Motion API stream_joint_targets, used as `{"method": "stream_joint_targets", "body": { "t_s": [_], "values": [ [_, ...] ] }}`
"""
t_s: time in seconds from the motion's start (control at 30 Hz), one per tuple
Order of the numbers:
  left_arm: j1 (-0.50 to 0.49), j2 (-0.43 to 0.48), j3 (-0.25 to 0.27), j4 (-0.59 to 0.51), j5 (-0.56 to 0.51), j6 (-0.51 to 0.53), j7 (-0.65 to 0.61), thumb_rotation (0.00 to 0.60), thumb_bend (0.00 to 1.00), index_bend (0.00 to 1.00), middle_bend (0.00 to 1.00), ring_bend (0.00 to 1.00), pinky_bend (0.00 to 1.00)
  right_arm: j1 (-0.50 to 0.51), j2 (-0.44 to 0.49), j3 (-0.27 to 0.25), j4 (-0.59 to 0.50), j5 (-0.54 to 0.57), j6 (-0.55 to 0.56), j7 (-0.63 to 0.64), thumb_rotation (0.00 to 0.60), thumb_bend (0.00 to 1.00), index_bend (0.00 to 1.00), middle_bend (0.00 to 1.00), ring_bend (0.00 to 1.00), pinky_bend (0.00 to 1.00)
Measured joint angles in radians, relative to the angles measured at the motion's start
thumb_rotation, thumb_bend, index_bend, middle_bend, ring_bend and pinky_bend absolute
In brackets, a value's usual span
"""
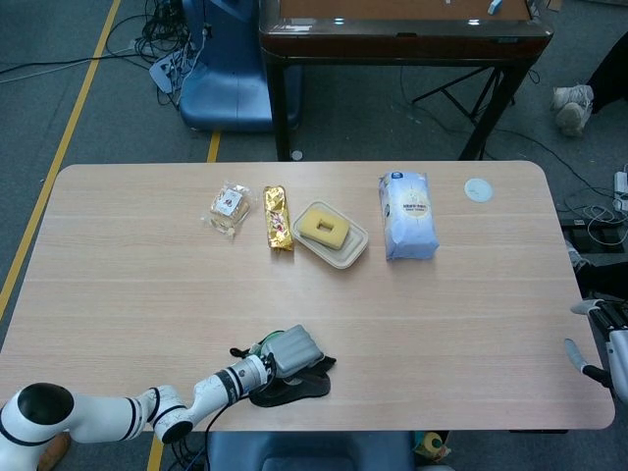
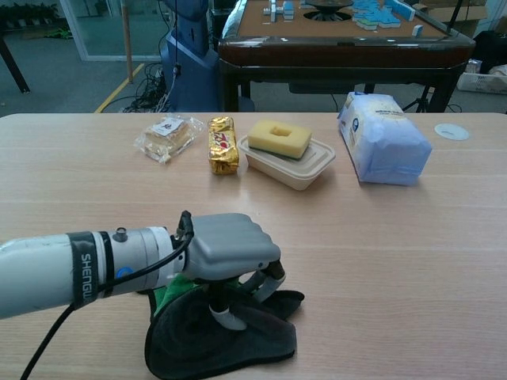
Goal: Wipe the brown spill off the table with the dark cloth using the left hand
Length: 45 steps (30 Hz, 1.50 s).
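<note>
The left robot hand [image 2: 230, 253] presses down on the dark cloth [image 2: 230, 340], fingers curled into its folds, holding it bunched against the wooden surface [image 2: 380, 261] near the front edge so it can rub. No brown spill shows; the cloth may cover it. The right robot hand [image 1: 601, 339] idles open at the right edge

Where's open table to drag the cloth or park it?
Bare wood lies right of the dark cloth under the left robot hand, toward the right robot hand. Crowded at the back: sandwich, gold bar, sponge tray, blue bag.
</note>
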Motion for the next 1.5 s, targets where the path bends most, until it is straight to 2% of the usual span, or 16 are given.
{"method": "stream_joint_targets", "body": {
  "t_s": [0.37, 0.67, 0.93, 1.27, 1.5],
  "values": [
    [0.0, -0.018, -0.038, 0.16, -0.11, -0.011, 0.078, 0.6, 0.19, 0.56, 0.62, 0.62, 0.89, -0.008, 0.004, 0.002, -0.001, -0.001, 0.011, 0.005, 0.6, 0.39, 0.35, 0.34, 0.28, 0.33],
    [0.031, 0.048, -0.028, 0.23, -0.149, 0.008, 0.121, 0.6, 0.19, 0.56, 0.62, 0.62, 0.89, 0.002, 0.005, 0.002, -0.01, -0.01, 0.0, -0.007, 0.6, 0.39, 0.35, 0.34, 0.28, 0.33],
    [0.051, 0.088, -0.013, 0.137, -0.158, 0.003, 0.097, 0.6, 0.19, 0.56, 0.62, 0.62, 0.89, 0.01, 0.0, 0.001, -0.019, -0.019, -0.008, -0.017, 0.6, 0.39, 0.35, 0.34, 0.28, 0.33],
    [0.04, 0.076, 0.025, -0.042, -0.043, 0.018, 0.065, 0.6, 0.19, 0.55, 0.62, 0.62, 0.89, -0.002, -0.001, -0.007, -0.022, -0.027, 0.008, -0.012, 0.6, 0.39, 0.35, 0.34, 0.28, 0.33],
    [0.035, 0.056, 0.024, -0.005, -0.042, 0.026, 0.103, 0.6, 0.19, 0.55, 0.62, 0.62, 0.89, -0.019, -0.002, -0.01, -0.009, -0.027, 0.031, 0.008, 0.6, 0.39, 0.35, 0.34, 0.28, 0.33]
  ]
}}
